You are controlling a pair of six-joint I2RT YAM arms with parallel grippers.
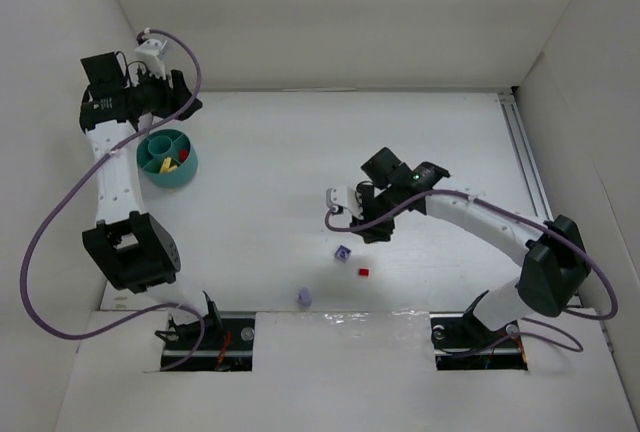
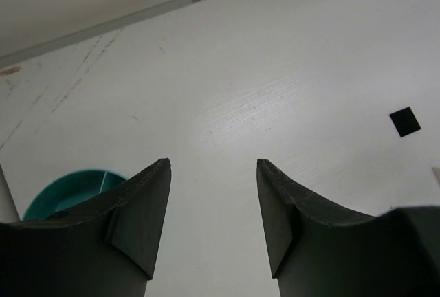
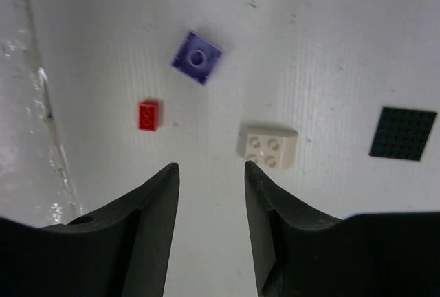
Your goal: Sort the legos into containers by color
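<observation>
Bright even light; soft shadows; near-edge glare; table blurred in the right wrist view.

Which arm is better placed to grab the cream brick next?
Right: the right end effector, open, is beside the cream brick; the left end effector is far off by the teal bowl.

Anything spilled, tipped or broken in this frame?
Nothing stands out. The bowl sits upright with bricks inside. The purple plate, red brick, cream brick and black plate lie flat and apart on the table, not yet sorted. The left pincer and right pincer are open and empty.
</observation>
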